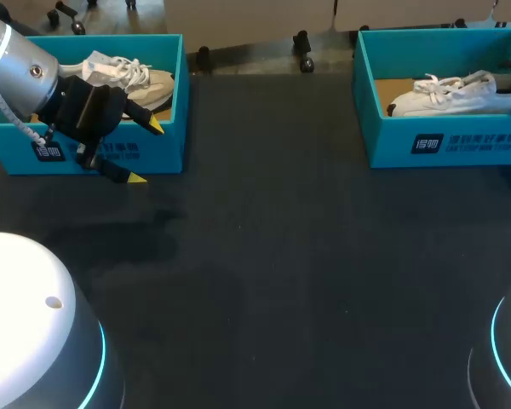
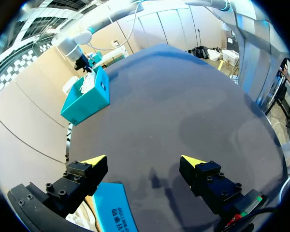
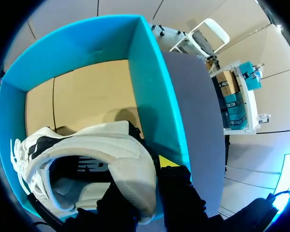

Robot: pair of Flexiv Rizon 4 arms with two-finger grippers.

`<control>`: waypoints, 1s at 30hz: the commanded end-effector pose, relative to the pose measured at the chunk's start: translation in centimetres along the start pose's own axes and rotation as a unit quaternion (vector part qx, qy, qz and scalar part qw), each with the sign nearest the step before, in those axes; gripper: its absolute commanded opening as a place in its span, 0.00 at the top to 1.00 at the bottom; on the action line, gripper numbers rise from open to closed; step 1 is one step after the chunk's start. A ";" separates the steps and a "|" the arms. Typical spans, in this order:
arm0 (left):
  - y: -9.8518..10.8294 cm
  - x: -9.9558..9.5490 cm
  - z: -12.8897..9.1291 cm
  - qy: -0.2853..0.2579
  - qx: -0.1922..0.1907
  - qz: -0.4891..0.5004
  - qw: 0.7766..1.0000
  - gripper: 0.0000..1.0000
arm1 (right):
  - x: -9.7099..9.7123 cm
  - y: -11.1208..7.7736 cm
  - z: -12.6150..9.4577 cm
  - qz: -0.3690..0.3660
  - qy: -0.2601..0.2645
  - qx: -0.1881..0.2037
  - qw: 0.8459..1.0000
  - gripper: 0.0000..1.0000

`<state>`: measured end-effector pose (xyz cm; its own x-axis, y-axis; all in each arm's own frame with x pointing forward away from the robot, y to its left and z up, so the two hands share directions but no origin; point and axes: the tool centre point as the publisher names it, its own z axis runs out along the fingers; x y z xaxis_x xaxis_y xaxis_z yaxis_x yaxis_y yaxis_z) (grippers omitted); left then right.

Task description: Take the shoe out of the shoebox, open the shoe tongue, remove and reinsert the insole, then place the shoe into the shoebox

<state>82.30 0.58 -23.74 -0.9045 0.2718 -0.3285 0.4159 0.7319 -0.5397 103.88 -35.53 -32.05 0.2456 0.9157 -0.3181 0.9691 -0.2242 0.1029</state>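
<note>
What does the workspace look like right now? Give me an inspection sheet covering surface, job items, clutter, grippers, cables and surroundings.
Surface: dark grey matte tabletop, carrying two boxes at its far edge.
Job's things: left teal cardboard shoebox holds a cream lace-up sneaker; right teal cardboard shoebox holds a white lace-up sneaker. Both boxes are open-topped.
Clutter: nothing seen.
Grippers: left gripper is at the left box's front wall, jaws open and holding nothing. Right gripper is inside the right box, jaws shut on the white sneaker's heel.
Cables: pale cable with a tag runs along the left arm.
Surroundings: nothing seen reaching over the table.
</note>
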 end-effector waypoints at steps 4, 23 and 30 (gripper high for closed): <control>0.0 0.0 0.0 0.000 -0.001 0.000 1.000 0.00 | 0.7 -0.4 1.7 -0.001 0.000 0.002 1.000 1.00; 0.0 0.0 0.0 0.000 -0.001 0.000 1.000 0.00 | 1.2 -1.9 4.1 -0.003 -0.012 0.024 1.000 1.00; 0.0 0.0 0.0 0.000 -0.001 0.000 1.000 0.00 | 1.2 -2.3 4.1 0.004 -0.010 0.024 1.000 0.87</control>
<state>82.30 0.58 -23.74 -0.9045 0.2718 -0.3285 0.4159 0.7319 -0.5397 102.17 -35.49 -36.61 0.2500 0.9085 -0.3349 0.9677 -0.2458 0.0555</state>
